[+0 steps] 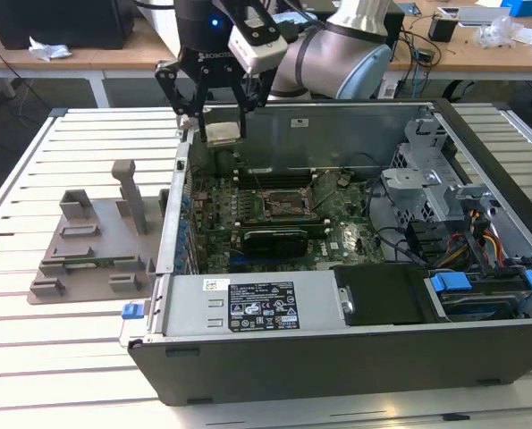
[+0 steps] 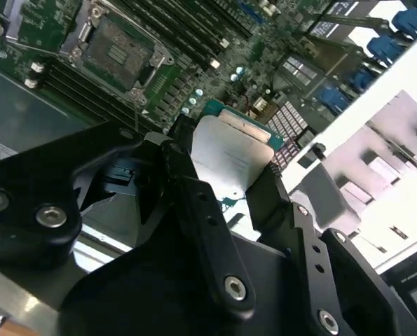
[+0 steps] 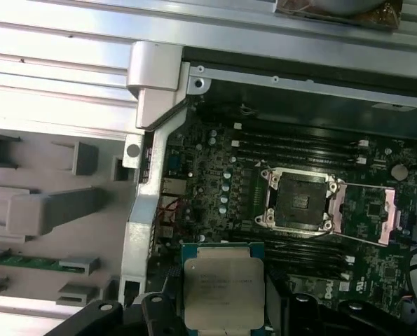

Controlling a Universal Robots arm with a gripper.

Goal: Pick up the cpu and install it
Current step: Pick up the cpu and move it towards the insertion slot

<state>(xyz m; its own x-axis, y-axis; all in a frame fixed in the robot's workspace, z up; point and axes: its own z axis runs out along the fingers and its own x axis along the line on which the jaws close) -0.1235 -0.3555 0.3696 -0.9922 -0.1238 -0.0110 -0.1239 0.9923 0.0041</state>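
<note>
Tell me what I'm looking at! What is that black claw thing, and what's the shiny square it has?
It is a robot arm, grey and bendy like an elbow, with black jaws at its end. One picture is taken from off to the side and shows the whole scene. The other two come from cameras riding on the arm, so they look past the jaws. The jaws are shut on a small flat square silvery chip, holding it in the air over a corner of an open black computer case. Inside is a green circuit board with a black metal-framed square socket, which has no chip in it. Beside the case, on the white slatted table, lies a grey plastic tray with upright posts.
</note>
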